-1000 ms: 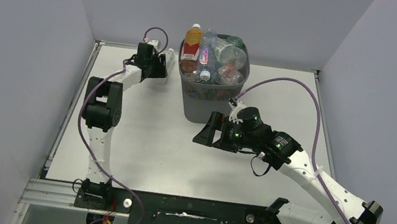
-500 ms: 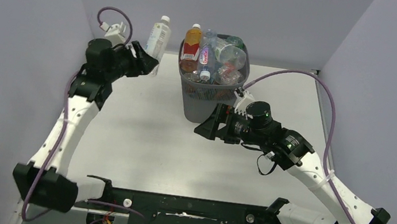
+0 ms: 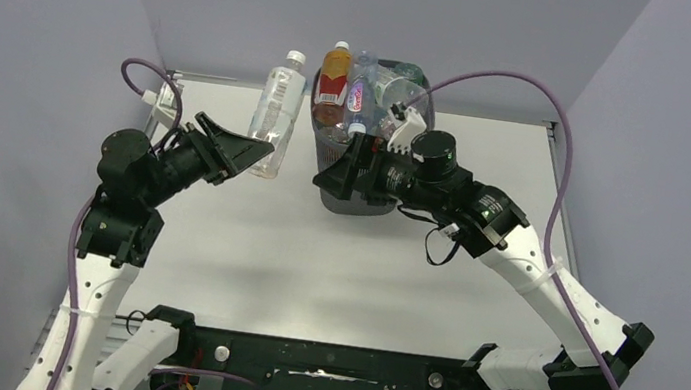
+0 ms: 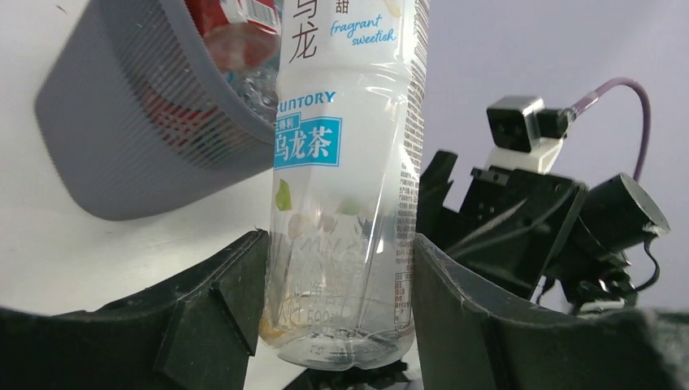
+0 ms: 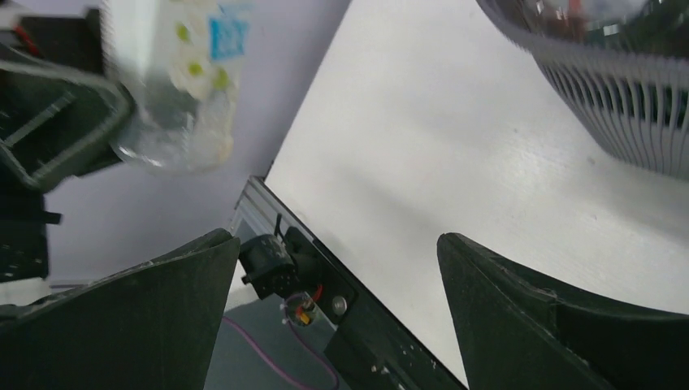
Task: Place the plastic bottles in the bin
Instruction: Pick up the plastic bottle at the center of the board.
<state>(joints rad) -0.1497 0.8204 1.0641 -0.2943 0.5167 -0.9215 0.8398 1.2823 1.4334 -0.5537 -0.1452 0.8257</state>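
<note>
Left jaws: part-closed, clamped on the lower body of a clear bottle [image 4: 345, 203], one finger on each side; the base sits just below the finger tips; the bottle is lifted off the surface [image 3: 244, 242], roughly upright, white cap on top; it carries a white label with a blue panel.
Right jaws: spread wide, nothing between the fingers; bare surface and the table's front edge show through the gap in the right wrist view.
The two sets of jaws face each other, with the held bottle nearer the left pair; from the right jaws the bottle shows ahead and up-left, blurred.
The bin [image 3: 360, 205] is just beyond the right jaws; in the top view they overlap its near-left wall; cannot tell whether they touch it.
From the left jaws the bin is ahead and to one side of the held bottle, rim close to the label; bottle outside the bin, beside the rim, not over the opening.
The bin is packed to the rim; an orange bottle with a red label [image 3: 334, 78] and a clear bottle with a pink label [image 3: 362, 91] stand proud at its far-left side; more clear bottles [image 3: 401, 112] lie to the right of them.
</note>
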